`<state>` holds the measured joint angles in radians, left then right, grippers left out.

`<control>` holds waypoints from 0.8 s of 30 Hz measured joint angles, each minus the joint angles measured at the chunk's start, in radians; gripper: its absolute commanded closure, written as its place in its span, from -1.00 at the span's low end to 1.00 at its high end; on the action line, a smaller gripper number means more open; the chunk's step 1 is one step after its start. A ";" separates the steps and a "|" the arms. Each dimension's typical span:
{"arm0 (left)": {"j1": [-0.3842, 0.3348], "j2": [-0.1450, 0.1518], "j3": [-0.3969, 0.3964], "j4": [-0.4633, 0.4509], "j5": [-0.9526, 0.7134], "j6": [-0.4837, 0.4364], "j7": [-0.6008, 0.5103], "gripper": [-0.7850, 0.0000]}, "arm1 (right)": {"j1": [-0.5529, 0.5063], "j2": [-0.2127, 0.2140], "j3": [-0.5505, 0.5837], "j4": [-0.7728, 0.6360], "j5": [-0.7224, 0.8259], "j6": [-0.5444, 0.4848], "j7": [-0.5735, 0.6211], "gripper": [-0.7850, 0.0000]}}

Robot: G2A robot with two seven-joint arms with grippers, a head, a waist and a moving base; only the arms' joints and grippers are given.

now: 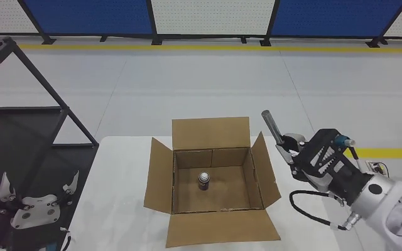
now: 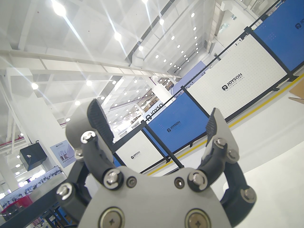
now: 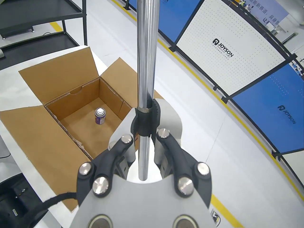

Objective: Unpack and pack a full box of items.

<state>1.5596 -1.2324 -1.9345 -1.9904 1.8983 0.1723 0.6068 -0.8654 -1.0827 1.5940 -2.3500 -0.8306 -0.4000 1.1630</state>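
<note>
An open cardboard box (image 1: 213, 164) (image 3: 35, 81) stands in the middle of the white table, all flaps folded out. One small can (image 1: 203, 179) (image 3: 100, 116) stands upright on its floor. To the right of the box, my right gripper (image 1: 290, 146) (image 3: 145, 119) is shut on a shiny metal tube (image 1: 271, 125) (image 3: 146, 55), gripping it near its lower end; the tube sticks out beyond the fingers, pointing away past the box's right flap. My left gripper (image 1: 38, 188) (image 2: 154, 122) sits off the table's left side, open and holding nothing, tilted up at the ceiling.
A black shelving cart (image 1: 31, 135) (image 3: 35, 5) stands left of the table. Blue and white partition panels (image 1: 213, 16) run along the far floor behind a yellow line. Bare white tabletop (image 1: 119, 188) lies on both sides of the box.
</note>
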 measured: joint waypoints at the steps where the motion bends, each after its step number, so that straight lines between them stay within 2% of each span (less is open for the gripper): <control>1: 0.000 0.000 0.000 0.000 0.000 0.000 0.000 -1.00 | -0.001 0.000 0.002 0.000 0.000 -0.002 -0.001 1.00; 10: 0.000 0.000 0.000 0.000 0.000 0.000 0.000 -1.00 | -0.006 0.000 0.000 0.000 -0.001 -0.004 -0.007 1.00; 14: 0.000 0.000 0.000 0.000 0.000 0.000 0.000 -1.00 | 0.007 0.007 -0.045 0.000 -0.063 -0.078 -0.038 1.00; 19: 0.000 0.000 0.000 0.000 0.000 0.000 0.000 -1.00 | 0.160 0.015 -0.172 0.000 -0.079 -0.204 0.010 1.00; 24: 0.000 0.000 0.000 0.000 0.000 0.000 0.000 -1.00 | 0.354 0.028 -0.398 0.069 -0.077 -0.216 0.042 1.00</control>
<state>1.5596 -1.2324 -1.9345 -1.9904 1.8983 0.1723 0.6068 -0.5117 -1.0546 1.1956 -2.2813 -0.9079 -0.6159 1.2055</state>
